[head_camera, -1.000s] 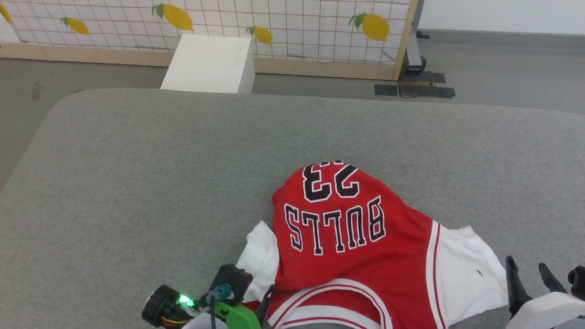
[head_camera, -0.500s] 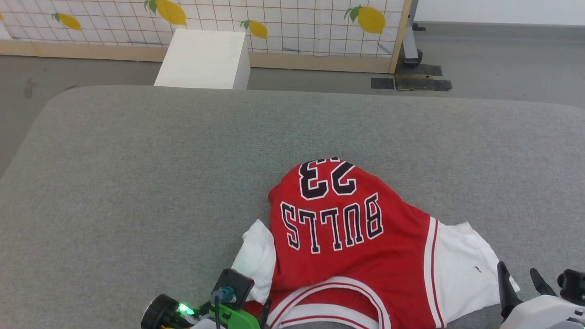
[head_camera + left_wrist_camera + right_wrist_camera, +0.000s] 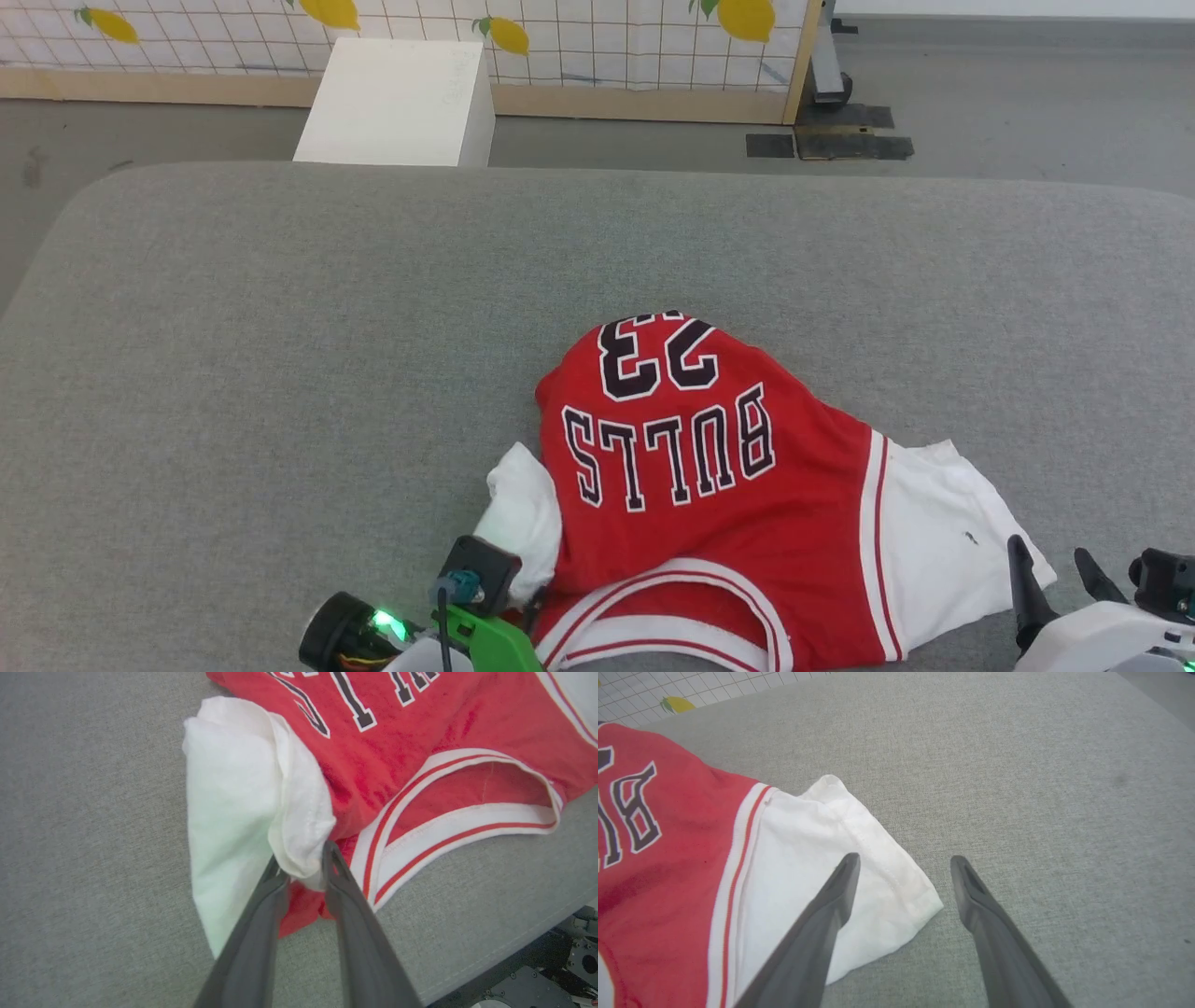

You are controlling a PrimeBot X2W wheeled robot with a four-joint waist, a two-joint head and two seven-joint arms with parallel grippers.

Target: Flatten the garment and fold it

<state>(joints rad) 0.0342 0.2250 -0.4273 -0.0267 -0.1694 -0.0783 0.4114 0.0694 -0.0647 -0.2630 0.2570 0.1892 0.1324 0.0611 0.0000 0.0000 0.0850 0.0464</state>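
The garment (image 3: 700,523) is a red shirt with white sleeves and dark lettering. It lies rumpled on the grey padded table (image 3: 280,373), collar toward me. My left gripper (image 3: 302,863) is shut on a bunched fold of the white left sleeve (image 3: 233,788), beside the striped collar (image 3: 458,826). In the head view that gripper (image 3: 534,607) sits at the sleeve's near edge, its fingers mostly hidden. My right gripper (image 3: 905,861) stands open just over the flat right sleeve (image 3: 808,858), one finger above the sleeve and one above bare table. It shows at the lower right (image 3: 1047,551).
A white box (image 3: 392,103) stands on the floor beyond the table's far edge, in front of a lemon-patterned screen (image 3: 607,47). The table's near edge (image 3: 514,947) runs close behind the collar. Bare grey surface stretches left of and beyond the shirt.
The whole head picture has shifted, so the camera has moved. The shirt lies as before. My left wrist has edged a little toward the left sleeve.
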